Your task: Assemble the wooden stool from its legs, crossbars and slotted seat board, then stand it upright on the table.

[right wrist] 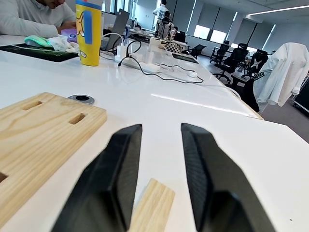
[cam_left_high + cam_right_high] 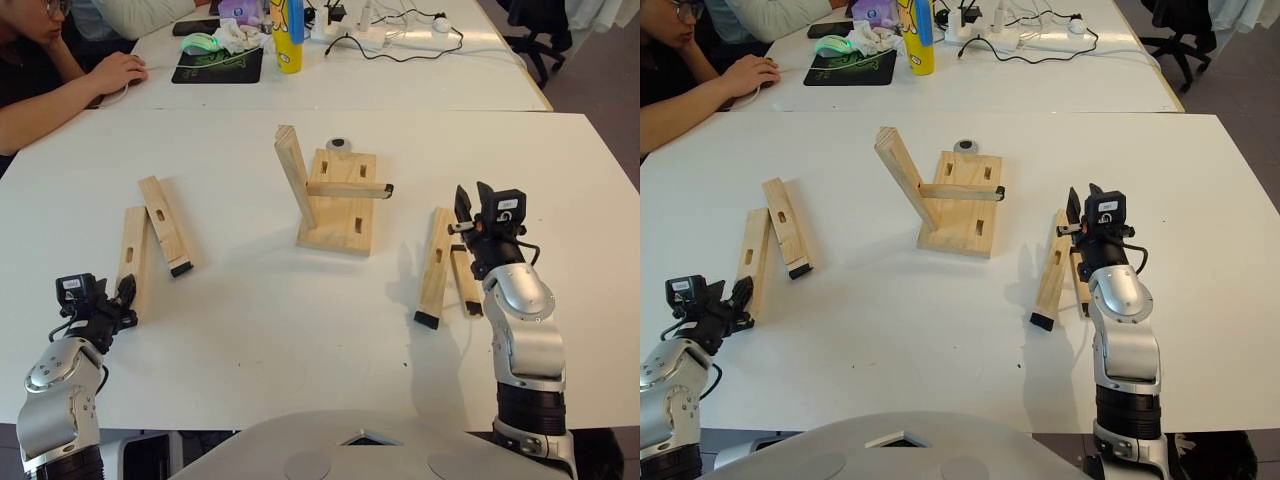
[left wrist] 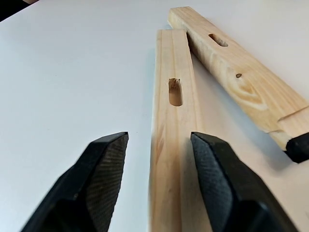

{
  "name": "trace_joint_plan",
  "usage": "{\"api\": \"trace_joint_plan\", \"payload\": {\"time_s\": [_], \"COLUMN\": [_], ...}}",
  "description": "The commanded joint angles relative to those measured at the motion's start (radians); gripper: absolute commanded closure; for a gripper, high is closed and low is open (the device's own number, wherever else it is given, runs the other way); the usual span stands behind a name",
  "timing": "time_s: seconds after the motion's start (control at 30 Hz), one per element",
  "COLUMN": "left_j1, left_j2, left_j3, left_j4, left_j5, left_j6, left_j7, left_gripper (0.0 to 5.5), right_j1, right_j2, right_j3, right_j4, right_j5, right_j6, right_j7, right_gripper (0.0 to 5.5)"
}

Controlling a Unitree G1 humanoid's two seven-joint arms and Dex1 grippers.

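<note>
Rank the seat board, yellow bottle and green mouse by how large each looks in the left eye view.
1. seat board
2. yellow bottle
3. green mouse
The last two sit farther from the camera.

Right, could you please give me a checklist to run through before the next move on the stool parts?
1. The left claw is open: ok.
2. The pale slotted wooden leg runs between its fingers: ok.
3. The neighbouring black-tipped wooden leg lies clear of the grasp point: ok.
4. The right claw is open, over the end of the right-hand wooden piece: ok.
5. The standing wooden leg is fully seated in the slotted wooden seat board: cannot tell.
</note>
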Motion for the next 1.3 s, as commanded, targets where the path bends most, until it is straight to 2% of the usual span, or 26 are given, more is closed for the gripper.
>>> {"api": "trace_joint_plan", "payload": {"time_s": [0.03,0.17,0.5,0.73,0.8,1.1,1.3], "left_j1": [-0.011,0.01,0.033,0.04,0.039,0.023,-0.008], "left_j2": [-0.011,-0.018,-0.014,0.002,0.003,0.013,0.019], "left_j3": [0.006,0.027,-0.004,-0.021,-0.031,-0.057,-0.04], "left_j4": [-0.001,-0.018,-0.033,-0.022,-0.026,-0.041,-0.048], "left_j5": [-0.03,-0.052,-0.043,-0.023,-0.018,0.009,0.011], "left_j6": [0.042,0.069,0.075,0.074,0.069,0.038,0.034], "left_j7": [0.007,0.025,0.014,0.004,0.0,-0.005,0.013], "left_gripper": [3.11,3.11,3.11,2.1,2.1,3.39,3.44], "right_j1": [0.011,0.003,-0.008,-0.009,-0.008,-0.014,-0.018], "right_j2": [0.004,0.001,-0.003,0.001,0.001,0.003,0.002], "right_j3": [0.002,0.013,0.031,0.034,0.035,0.036,0.035], "right_j4": [0.005,0.024,0.028,0.029,0.029,0.042,0.046], "right_j5": [-0.004,-0.013,-0.023,-0.025,-0.027,-0.031,-0.03], "right_j6": [-0.013,-0.024,-0.029,-0.031,-0.032,-0.044,-0.051], "right_j7": [-0.005,-0.001,-0.001,-0.006,-0.008,-0.012,-0.017], "right_gripper": [4.9,5.49,5.49,5.5,5.5,5.5,5.5]}}
